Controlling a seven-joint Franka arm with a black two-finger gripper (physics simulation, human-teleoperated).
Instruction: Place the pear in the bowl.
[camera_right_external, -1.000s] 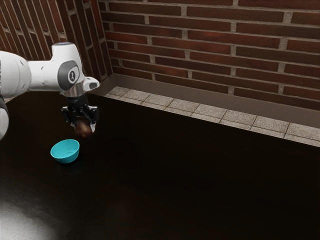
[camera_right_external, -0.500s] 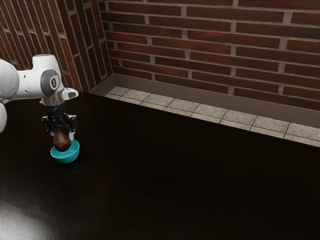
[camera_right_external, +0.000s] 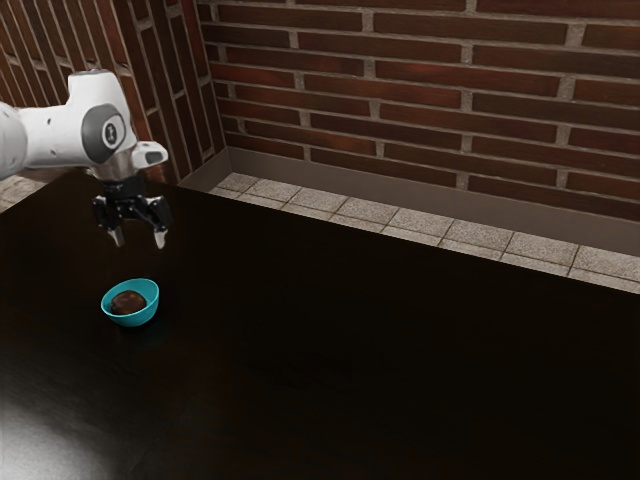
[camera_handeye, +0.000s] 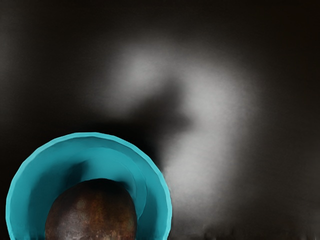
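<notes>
Exterior view: the near part of the dark table (camera_right_external: 350, 370) stretches out first, and beyond it, toward 8 o'clock from the view's centre, sits the blue bowl (camera_right_external: 146, 315), upright. The pear (camera_right_external: 127, 301) is inside it, brown and low, below the rim at the back. From the wrist camera the pear (camera_handeye: 92, 212) also lies within the bowl's round wall, with blue showing around the part of it in sight.

Farther up, at 12 o'clock from the bowl, hangs the gripper (camera_right_external: 139, 240), released: its two fingers stand apart with nothing between them, well clear of the fruit. Behind everything, from 12 to 3 o'clock, runs the brick wall (camera_right_external: 400, 80).

As for progress, the placing looks done: pear in bowl, hand empty and off it. Nothing of the task seems left, except perhaps to move the arm (camera_right_external: 60, 135) away without knocking the bowl
</notes>
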